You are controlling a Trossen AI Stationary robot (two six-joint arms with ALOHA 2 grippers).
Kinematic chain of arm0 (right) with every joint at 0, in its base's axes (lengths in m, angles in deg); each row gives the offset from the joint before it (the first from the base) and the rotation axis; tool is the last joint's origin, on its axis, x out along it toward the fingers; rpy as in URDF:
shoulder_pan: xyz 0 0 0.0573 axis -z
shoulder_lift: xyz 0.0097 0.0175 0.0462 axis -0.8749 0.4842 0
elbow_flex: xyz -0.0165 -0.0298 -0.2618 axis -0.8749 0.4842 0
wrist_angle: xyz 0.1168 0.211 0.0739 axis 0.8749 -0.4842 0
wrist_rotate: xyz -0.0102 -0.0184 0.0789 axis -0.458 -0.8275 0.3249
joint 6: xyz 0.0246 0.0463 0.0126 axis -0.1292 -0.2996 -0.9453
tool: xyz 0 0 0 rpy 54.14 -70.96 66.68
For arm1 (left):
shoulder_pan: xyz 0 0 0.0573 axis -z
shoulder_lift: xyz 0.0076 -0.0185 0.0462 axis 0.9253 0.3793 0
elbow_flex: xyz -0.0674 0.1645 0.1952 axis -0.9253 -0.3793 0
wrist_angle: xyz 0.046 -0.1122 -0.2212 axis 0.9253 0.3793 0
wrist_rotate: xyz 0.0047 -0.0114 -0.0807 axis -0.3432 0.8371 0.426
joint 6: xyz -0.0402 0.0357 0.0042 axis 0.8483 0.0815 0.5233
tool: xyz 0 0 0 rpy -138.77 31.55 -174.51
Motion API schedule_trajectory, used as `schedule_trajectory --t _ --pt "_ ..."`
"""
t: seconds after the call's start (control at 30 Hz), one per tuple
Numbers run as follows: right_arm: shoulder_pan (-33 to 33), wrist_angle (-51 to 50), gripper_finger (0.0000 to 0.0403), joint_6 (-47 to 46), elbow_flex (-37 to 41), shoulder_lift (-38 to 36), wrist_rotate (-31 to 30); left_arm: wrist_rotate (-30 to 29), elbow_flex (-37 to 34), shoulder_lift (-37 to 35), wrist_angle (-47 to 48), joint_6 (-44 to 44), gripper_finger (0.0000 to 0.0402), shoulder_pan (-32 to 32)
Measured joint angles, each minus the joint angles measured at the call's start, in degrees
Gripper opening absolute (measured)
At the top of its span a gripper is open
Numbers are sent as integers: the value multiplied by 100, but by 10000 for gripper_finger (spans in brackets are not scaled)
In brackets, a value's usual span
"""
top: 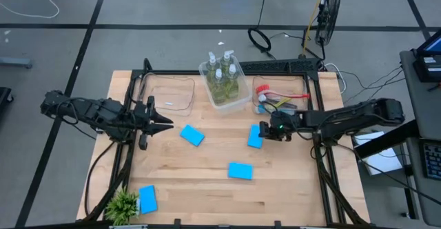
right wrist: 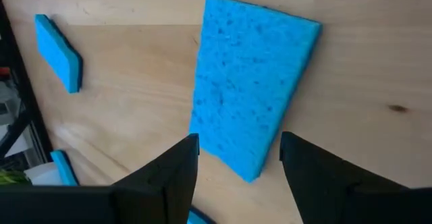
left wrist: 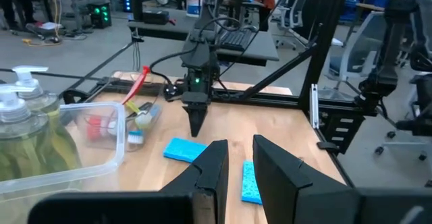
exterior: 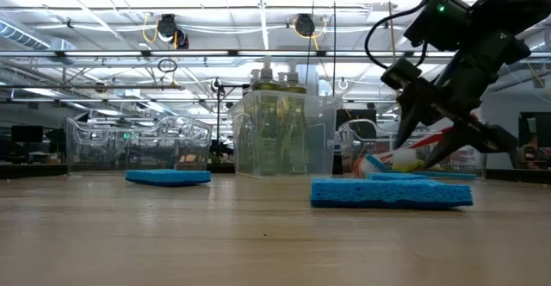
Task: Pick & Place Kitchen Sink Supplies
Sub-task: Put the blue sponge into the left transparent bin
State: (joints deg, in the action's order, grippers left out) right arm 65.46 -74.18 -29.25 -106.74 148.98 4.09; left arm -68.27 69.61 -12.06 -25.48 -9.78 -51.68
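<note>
- Now: right gripper (right wrist: 236,156), jaws apart, hovers over blue sponge (right wrist: 253,82) lying flat on table (top: 207,187), near brush bin (top: 282,94).
- Next, likely: drop down, straddle sponge, close.
- Left gripper (left wrist: 239,163) waits w/ fingers narrowly apart, empty, at table's left.

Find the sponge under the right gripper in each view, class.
High view: blue sponge right of centre, beside the right gripper.
Low view: probably the sponge partly hidden behind the near one, right of centre.
Left wrist view, centre.
Right wrist view, centre.
Shared landmark: bin of soap bottles.
</note>
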Motion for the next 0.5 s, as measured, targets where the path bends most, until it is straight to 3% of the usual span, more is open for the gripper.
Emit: schedule_trajectory --t 0.37,0.5 --pt "4 453 196 -221 -31 1157 4 5 0 0 1 78 72 2" --pt "2 529 196 -202 -31 1266 -147 8 0 0 10 69 72 2"
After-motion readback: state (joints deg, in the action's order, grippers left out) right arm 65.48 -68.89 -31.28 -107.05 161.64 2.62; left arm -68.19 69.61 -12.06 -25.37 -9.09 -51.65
